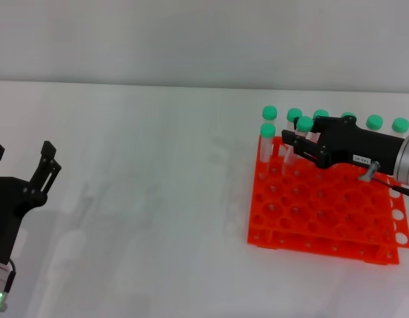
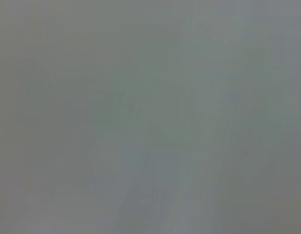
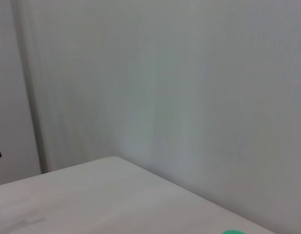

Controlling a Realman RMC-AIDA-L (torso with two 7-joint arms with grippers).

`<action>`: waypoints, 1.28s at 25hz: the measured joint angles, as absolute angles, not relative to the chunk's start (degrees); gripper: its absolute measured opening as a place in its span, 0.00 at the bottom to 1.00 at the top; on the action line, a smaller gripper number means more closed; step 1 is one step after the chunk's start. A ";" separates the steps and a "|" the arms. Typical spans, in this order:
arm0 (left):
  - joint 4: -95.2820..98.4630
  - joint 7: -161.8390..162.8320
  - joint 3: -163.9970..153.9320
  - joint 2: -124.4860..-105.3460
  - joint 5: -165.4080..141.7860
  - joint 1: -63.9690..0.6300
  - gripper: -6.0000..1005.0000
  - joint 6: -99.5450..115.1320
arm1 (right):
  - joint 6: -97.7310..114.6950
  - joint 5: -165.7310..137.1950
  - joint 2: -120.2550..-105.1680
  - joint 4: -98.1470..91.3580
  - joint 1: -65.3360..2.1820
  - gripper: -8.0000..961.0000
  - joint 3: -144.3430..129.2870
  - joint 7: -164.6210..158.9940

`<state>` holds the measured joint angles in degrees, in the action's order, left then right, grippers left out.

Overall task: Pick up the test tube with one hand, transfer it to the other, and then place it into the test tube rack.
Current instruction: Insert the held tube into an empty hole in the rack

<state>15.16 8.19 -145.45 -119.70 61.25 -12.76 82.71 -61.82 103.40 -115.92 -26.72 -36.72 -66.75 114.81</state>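
At three o'clock in the head view, the right pincer (image 1: 298,140) reaches over the test tube rack (image 1: 323,211), clenched on the test tube (image 1: 303,127) at the rack's back rows; placing is in hand, and next comes lowering and letting go. At eight o'clock the left pincer (image 1: 25,173) idles, released. Left wrist view shows only blank grey. Right wrist view shows bare table (image 3: 106,200) and a green cap (image 3: 233,232) at the picture's edge.

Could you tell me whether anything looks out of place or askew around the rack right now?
Nothing stands out. The green-capped tubes stand upright in the orange test tube rack, nothing is spilled, the right gripper is at the rack's back rows, and the left gripper sits open, far off.
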 joint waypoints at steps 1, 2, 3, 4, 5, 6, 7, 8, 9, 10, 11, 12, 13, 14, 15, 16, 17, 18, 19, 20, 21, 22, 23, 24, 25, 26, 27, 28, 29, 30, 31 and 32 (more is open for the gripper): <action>15.06 8.24 -145.46 -119.70 61.25 -12.76 0.89 82.71 | -61.87 103.41 -115.93 -26.75 -36.72 0.35 -66.84 114.76; 14.92 8.27 -145.46 -119.70 61.25 -12.76 0.89 82.71 | -61.93 103.41 -115.93 -26.77 -36.72 0.35 -66.84 114.74; 14.84 8.29 -145.46 -119.70 61.26 -12.76 0.89 82.71 | -62.03 103.42 -115.93 -26.85 -36.65 0.35 -66.83 114.75; 14.82 8.29 -145.46 -119.70 61.26 -12.75 0.89 82.72 | -62.22 103.43 -115.95 -26.93 -36.52 0.36 -66.81 114.79; 14.80 8.29 -145.46 -119.70 61.26 -12.75 0.89 82.71 | -62.43 103.45 -115.97 -27.08 -36.35 0.36 -66.76 114.84; 14.80 8.30 -145.46 -119.70 61.25 -12.75 0.89 82.72 | -62.69 103.48 -115.98 -27.18 -36.20 0.37 -66.73 114.86; 14.79 8.31 -145.46 -119.70 61.25 -12.74 0.89 82.72 | -62.96 103.59 -115.98 -27.33 -36.06 0.38 -66.70 114.86; 14.78 8.31 -145.46 -119.71 61.25 -12.74 0.89 82.72 | -63.18 103.85 -115.98 -27.35 -35.99 0.38 -66.70 114.85; 14.77 8.31 -145.46 -119.70 61.25 -12.75 0.89 82.71 | -63.29 104.12 -115.96 -27.37 -35.95 0.39 -66.71 114.84; 14.76 8.32 -145.46 -119.70 61.25 -12.74 0.89 82.71 | -63.42 104.41 -115.92 -27.38 -35.89 0.40 -66.77 114.84; 14.76 8.32 -145.46 -119.70 61.25 -12.74 0.89 82.71 | -63.50 104.56 -115.89 -27.39 -35.82 0.41 -66.82 114.84; 14.76 8.33 -145.45 -119.70 61.25 -12.77 0.89 82.71 | -63.52 104.61 -115.88 -27.39 -35.75 0.42 -66.84 114.84; 14.76 8.33 -145.46 -119.70 61.25 -12.82 0.89 82.71 | -63.52 104.61 -115.87 -27.39 -35.71 0.43 -66.86 114.84; 14.76 8.34 -145.46 -119.70 61.25 -12.90 0.89 82.71 | -63.45 104.56 -115.85 -27.40 -35.69 0.43 -67.03 114.83; 14.76 8.34 -145.46 -119.70 61.25 -12.97 0.89 82.71 | -63.29 104.46 -115.85 -27.38 -35.79 0.44 -67.34 114.79; 14.76 8.35 -145.46 -119.70 61.25 -13.05 0.89 82.71 | -63.11 104.40 -115.84 -27.37 -35.91 0.45 -67.79 114.76; 14.76 8.35 -145.46 -119.71 61.26 -13.08 0.89 82.71 | -62.93 104.34 -115.84 -27.35 -36.06 0.46 -68.43 114.71; 14.74 8.35 -145.46 -119.71 61.25 -13.11 0.89 82.70 | -62.68 104.32 -115.84 -27.35 -36.16 0.47 -68.94 114.71; 14.72 8.35 -145.45 -119.71 61.25 -13.13 0.89 82.68 | -62.59 104.31 -115.84 -27.35 -36.19 0.47 -69.27 114.71; 14.69 8.35 -145.46 -119.71 61.25 -13.13 0.89 82.67 | -62.41 104.37 -115.84 -27.37 -36.23 0.48 -69.70 114.76; 14.67 8.35 -145.46 -119.70 61.25 -13.13 0.89 82.65 | -62.40 104.44 -115.83 -27.37 -36.24 0.49 -69.76 114.80; 14.65 8.35 -145.46 -119.70 61.25 -13.12 0.89 82.65 | -62.45 104.60 -115.84 -27.39 -36.23 0.50 -69.83 114.89; 14.65 8.35 -145.46 -119.71 61.25 -13.10 0.89 82.65 | -62.58 104.78 -115.83 -27.48 -36.15 0.54 -69.75 115.00; 14.65 8.35 -145.46 -119.70 61.25 -13.08 0.89 82.65 | -62.80 104.97 -115.85 -27.65 -35.97 0.58 -69.66 115.18; 14.65 8.35 -145.46 -119.71 61.25 -13.08 0.89 82.65 | -63.08 105.18 -115.87 -27.87 -35.74 0.62 -69.55 115.32; 14.65 8.35 -145.46 -119.71 61.25 -13.08 0.89 82.65 | -63.53 105.58 -115.86 -28.21 -35.43 0.66 -69.49 115.39; 14.65 8.35 -145.46 -119.71 61.25 -13.08 0.89 82.65 | -64.16 105.92 -115.82 -28.49 -35.09 0.70 -69.45 115.37; 14.65 8.36 -145.46 -119.71 61.25 -13.08 0.89 82.65 | -64.73 106.18 -115.76 -28.68 -34.79 0.72 -69.39 115.33; 14.66 8.35 -145.46 -119.71 61.25 -13.08 0.89 82.65 | -65.68 106.56 -115.66 -29.04 -34.38 0.74 -69.23 115.24; 14.66 8.35 -145.46 -119.71 61.25 -13.09 0.89 82.65 | -66.63 106.89 -115.56 -29.43 -33.90 0.77 -69.00 115.14; 14.67 8.35 -145.46 -119.71 61.25 -13.12 0.89 82.65 | -67.63 107.22 -115.50 -29.81 -33.40 0.79 -68.78 115.08; 14.67 8.36 -145.46 -119.71 61.26 -13.16 0.89 82.65 | -68.94 107.69 -115.43 -30.41 -32.60 0.81 -68.35 114.99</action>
